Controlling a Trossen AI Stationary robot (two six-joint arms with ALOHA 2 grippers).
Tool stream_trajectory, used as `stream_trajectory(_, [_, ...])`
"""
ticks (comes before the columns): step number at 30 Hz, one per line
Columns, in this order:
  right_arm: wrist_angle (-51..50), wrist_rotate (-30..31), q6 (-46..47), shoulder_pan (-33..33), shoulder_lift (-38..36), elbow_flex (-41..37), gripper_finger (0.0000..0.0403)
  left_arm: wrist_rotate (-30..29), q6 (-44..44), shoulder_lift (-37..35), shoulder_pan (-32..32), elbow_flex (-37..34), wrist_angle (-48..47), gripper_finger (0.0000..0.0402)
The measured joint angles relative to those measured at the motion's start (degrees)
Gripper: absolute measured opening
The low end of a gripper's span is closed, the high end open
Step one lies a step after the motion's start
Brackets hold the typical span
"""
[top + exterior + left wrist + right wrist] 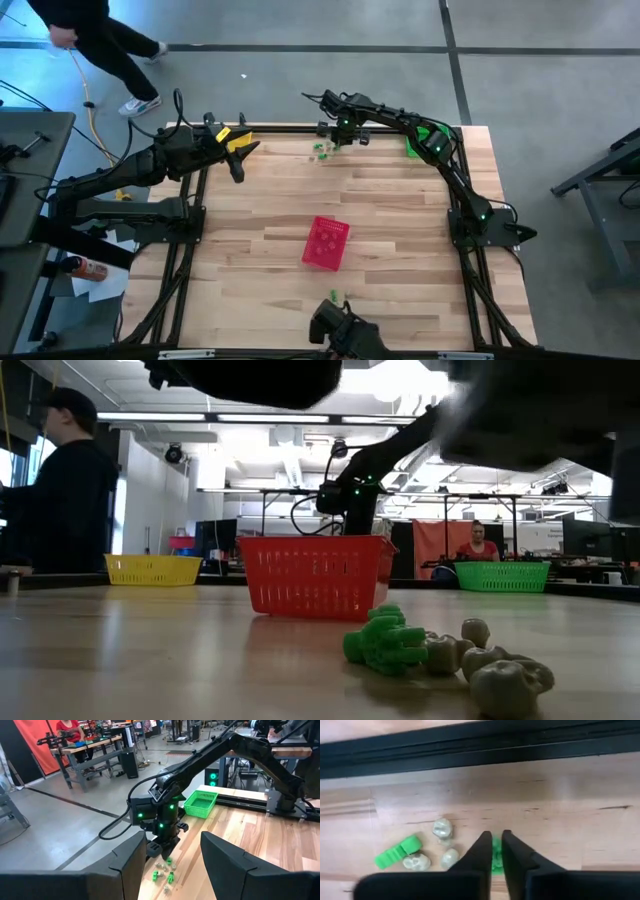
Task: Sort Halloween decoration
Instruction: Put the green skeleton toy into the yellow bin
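The right gripper is down at the far edge of the counter, over a small cluster of trinkets near the black rail. In the right wrist view its fingers stand almost together, w/ a small green trinket showing in the narrow gap between them. They look closed on it, though whether it's truly pinched or just lying under the tips can't be told for sure.

Key relation: the green piece sits directly between the fingertips, so no sideways correction seems needed; judged next move is a straight lift. The rest of the cluster lies just to one side: two green trinkets, plus several pale skull-like pieces, all apart from the fingers.

The green basket is on the same far edge, near the right arm, so that's prob the drop spot. The red basket sits mid-counter, and the yellow basket is at the far left by the left gripper.

The left gripper hovers w/ fingers partly open, holding nothing, facing the right arm from well apart. The right arm is clearly nearer the far cluster. A second cluster of green and pale pieces lies at the near edge by the low camera, untouched.
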Motion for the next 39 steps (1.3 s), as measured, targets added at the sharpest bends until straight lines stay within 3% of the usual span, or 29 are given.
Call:
stream_trajectory(9, [-1.91,1.31,-11.67,-0.66,-0.82,0.0,0.0008,-0.53,-1.07,-2.91,-0.02,-0.04,0.05,0.0176])
stream_trajectory(17, [-1.39,2.69,-24.32,-1.81,-3.47,0.02,0.0003,-6.49,-1.33,-4.46,0.0,0.01,0.02,0.0176])
stream_trajectory(24, [-1.55,2.6,-33.26,-2.19,-5.98,0.06,0.0002,-7.84,-2.78,-4.17,0.0,0.01,0.0,0.0176])
stream_trajectory(39, [-2.97,0.08,-39.76,-2.12,-9.45,0.09,0.0001,-8.18,-7.1,-4.07,-0.02,0.03,0.02,0.0176])
